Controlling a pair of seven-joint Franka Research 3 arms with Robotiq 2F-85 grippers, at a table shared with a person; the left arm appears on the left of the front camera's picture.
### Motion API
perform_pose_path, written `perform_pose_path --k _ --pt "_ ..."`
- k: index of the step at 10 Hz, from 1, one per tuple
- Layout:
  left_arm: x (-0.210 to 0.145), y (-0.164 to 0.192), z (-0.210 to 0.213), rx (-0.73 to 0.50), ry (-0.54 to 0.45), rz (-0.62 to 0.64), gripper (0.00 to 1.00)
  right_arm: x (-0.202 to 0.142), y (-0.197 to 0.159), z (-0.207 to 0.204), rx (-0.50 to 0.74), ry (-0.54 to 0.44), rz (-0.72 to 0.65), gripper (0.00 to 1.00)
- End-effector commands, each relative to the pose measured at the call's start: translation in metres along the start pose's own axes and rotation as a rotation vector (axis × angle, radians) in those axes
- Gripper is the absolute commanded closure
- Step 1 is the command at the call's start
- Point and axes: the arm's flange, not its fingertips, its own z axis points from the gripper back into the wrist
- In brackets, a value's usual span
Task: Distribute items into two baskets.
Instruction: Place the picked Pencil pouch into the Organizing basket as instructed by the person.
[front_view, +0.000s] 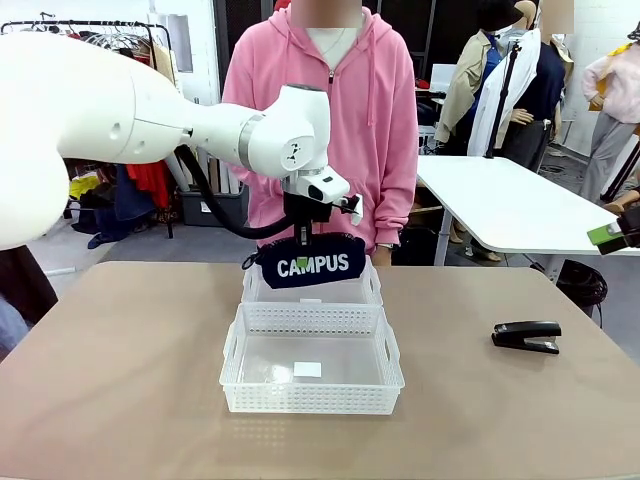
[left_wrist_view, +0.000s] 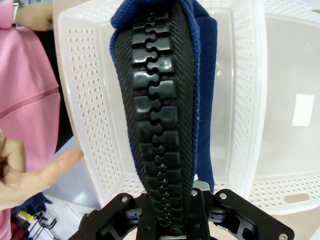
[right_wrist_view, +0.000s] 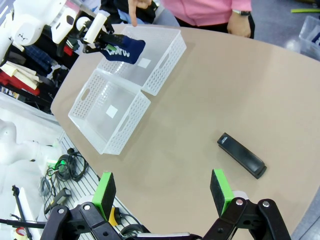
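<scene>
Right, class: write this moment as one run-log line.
left gripper: shut on pouch, over smaller far basket | right gripper: open, empty | stapler: on table | larger near basket: no items

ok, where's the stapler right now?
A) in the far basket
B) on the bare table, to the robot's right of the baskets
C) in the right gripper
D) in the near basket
B: the stapler lies flat on the table, apart from the near basket and far basket, and the right gripper is open with nothing between its pads.
</scene>
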Motion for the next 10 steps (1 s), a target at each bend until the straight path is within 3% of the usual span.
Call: perform_pose_path --k 1,10 --pt "0.005 0.009 -0.004 0.023 0.014 0.010 1.00 0.002 0.001 0.001 0.012 -0.012 0.007 0.00" --pt "0.017 0.034 -0.051 -0.075 0.054 -0.013 1.00 0.002 0.001 0.001 0.012 -0.012 0.007 0.00"
